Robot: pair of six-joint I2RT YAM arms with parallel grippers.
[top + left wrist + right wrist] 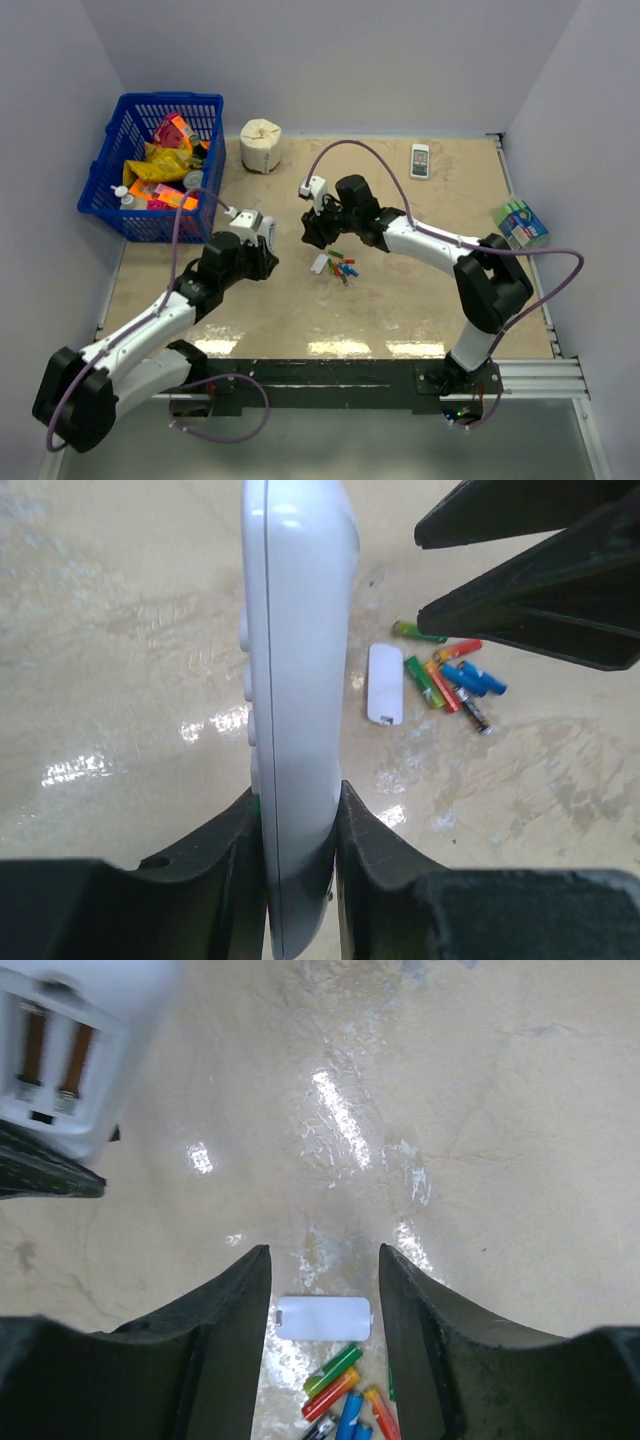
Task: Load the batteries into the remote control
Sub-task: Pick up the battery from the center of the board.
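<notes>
Left claw [297, 812] clenches the slim silver-white remote control [300, 630], two orange batteries [74, 1060] seemingly seated inside; right claw [323, 1255] hangs released, empty; small white plastic cover [323, 1318] lies unfitted

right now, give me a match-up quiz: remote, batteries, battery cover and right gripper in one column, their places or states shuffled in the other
Column one
1. remote control
2. batteries
3. battery cover
4. right gripper

Column two
a. open, holding nothing
b. white piece lying flat on the table, beside the coloured cluster
c. clamped in the left gripper
d. loose in a small heap on the table

Pairs: 1-c, 2-d, 3-b, 4-a
</notes>
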